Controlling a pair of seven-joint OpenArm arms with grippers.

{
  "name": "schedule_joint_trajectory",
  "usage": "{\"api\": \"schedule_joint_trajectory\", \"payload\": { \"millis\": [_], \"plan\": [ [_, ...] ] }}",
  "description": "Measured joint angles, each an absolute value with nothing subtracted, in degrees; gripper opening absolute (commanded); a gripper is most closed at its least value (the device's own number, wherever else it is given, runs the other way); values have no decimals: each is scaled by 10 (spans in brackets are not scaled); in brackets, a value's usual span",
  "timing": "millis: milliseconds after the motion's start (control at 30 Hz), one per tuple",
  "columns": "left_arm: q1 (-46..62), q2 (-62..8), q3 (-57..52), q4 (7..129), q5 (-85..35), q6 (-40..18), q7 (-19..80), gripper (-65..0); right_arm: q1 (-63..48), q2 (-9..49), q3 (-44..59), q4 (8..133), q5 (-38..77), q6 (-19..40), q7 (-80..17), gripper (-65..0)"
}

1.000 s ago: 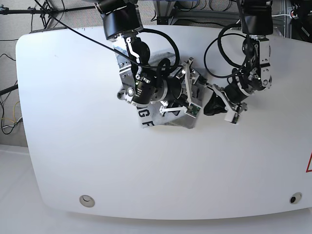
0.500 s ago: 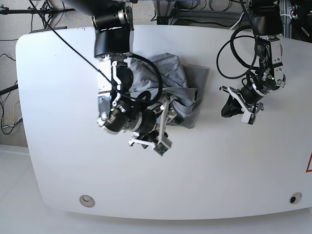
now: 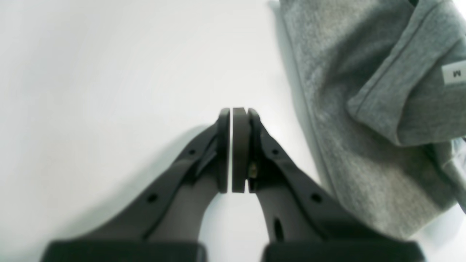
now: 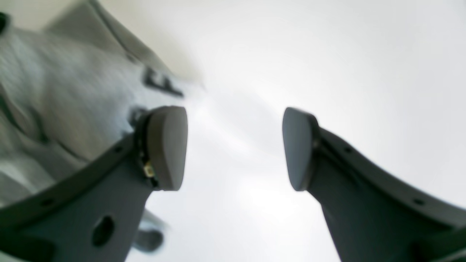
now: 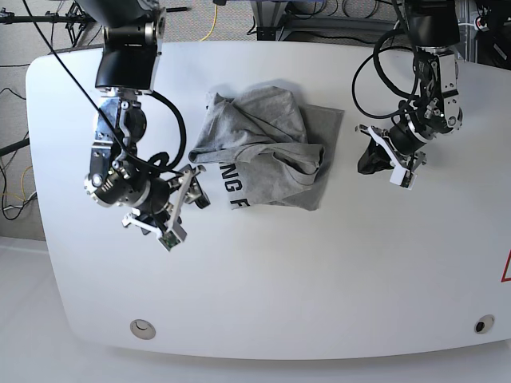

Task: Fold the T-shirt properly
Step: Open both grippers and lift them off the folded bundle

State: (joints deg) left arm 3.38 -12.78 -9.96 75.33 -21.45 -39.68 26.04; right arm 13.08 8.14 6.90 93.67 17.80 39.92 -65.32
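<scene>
Right claw, jaws apart and empty, hangs nearest the desk's front edge; the shirt, apparently only roughly folded, lies mid-desk; left claw, pressed together, stands clear beside it.

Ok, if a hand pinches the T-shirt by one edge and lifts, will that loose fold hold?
Probably not. The T-shirt lies in soft, rumpled layers with a flap drooping over itself, so it looks floppy and would likely sag and unfold. Pushed, it would probably bunch up on the smooth white table rather than slide as one piece.
</scene>
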Motion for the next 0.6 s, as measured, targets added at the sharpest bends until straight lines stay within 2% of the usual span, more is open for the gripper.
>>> {"api": "schedule_joint_trajectory", "payload": {
  "millis": [267,600],
  "plan": [
    [36,-127,-77,753,-215,-396,261,-650,61,111,72,936,178,399,-615,-268],
    [35,-129,-55,753,-215,-396,260,-650,60,111,107,936,186,401,-606,-265]
  ]
}}
